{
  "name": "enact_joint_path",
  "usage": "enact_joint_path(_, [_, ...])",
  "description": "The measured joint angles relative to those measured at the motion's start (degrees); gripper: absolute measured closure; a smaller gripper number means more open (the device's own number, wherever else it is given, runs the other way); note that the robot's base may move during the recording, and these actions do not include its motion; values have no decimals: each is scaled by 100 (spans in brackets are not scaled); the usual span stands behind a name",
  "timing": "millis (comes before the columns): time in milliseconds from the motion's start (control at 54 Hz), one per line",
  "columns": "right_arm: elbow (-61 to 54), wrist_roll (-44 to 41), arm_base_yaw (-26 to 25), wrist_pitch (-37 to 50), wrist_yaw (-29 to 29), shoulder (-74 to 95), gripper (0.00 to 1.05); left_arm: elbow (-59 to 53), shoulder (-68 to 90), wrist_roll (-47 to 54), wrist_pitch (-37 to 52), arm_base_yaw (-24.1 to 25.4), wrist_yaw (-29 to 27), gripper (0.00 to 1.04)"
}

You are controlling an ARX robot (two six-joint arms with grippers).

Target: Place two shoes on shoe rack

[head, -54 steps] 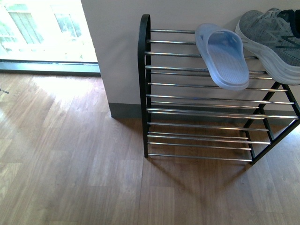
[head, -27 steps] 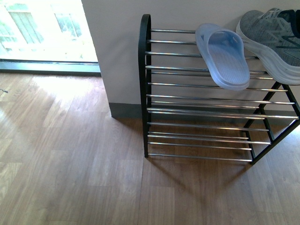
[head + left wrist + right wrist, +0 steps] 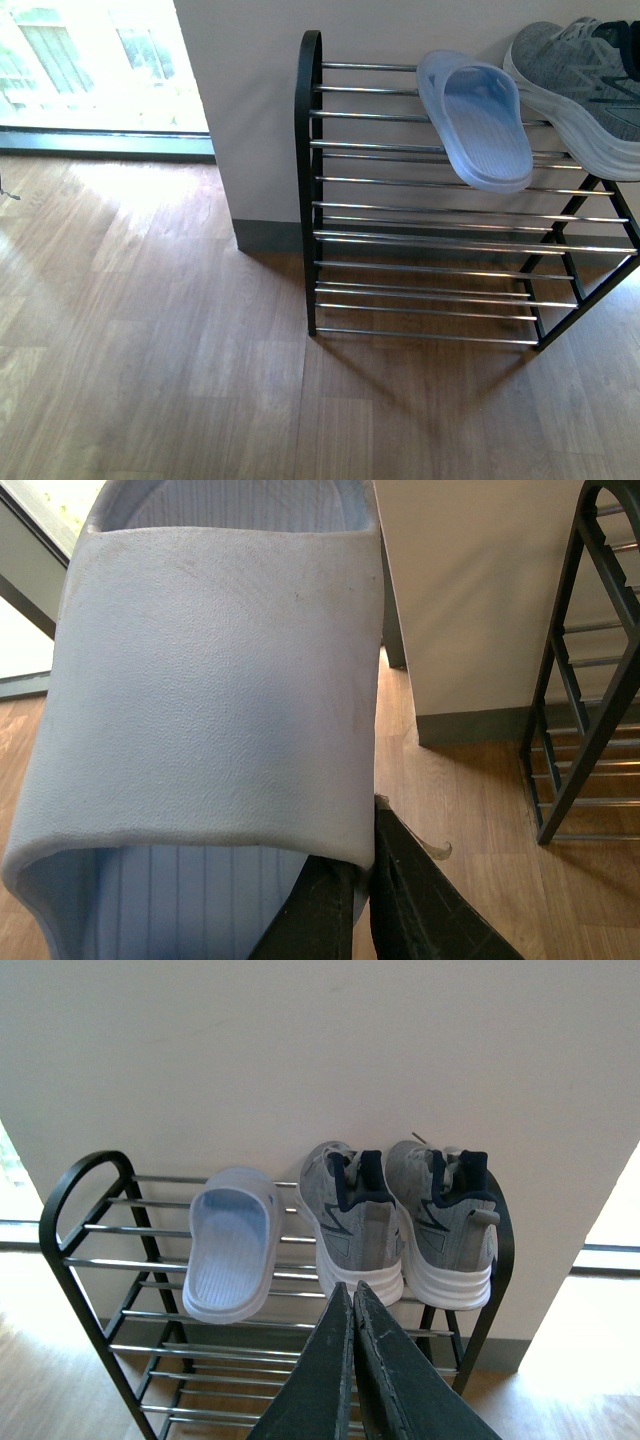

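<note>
Shoe rack stands against the wall at the front view's right, its chrome bars running crosswise between black end frames. On its top tier sit three shoes side by side: one pale blue slide nearest the rounded end frame, then the two grey sneakers touching each other, heels toward the robot. All three lie with their long axes across the bars. The lower tiers look bare. A free stretch of top bars lies between the slide and the rounded end frame, and I judge that the natural slot for the mate.

That second slide fills the left wrist view, pinched at the edge of its strap and sole by the left gripper, whose jaws clamp narrowly on it. The rack shows off to one side of the held slide, well apart, so the left arm must carry it. The right gripper, jaws pressed together on nothing, points at the sneakers.
</note>
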Motion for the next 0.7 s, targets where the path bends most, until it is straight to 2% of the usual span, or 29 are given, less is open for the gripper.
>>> enact_joint_path(704, [-286,2,0,-1038,0,-1478,103,0,0,0,0,0,0,103])
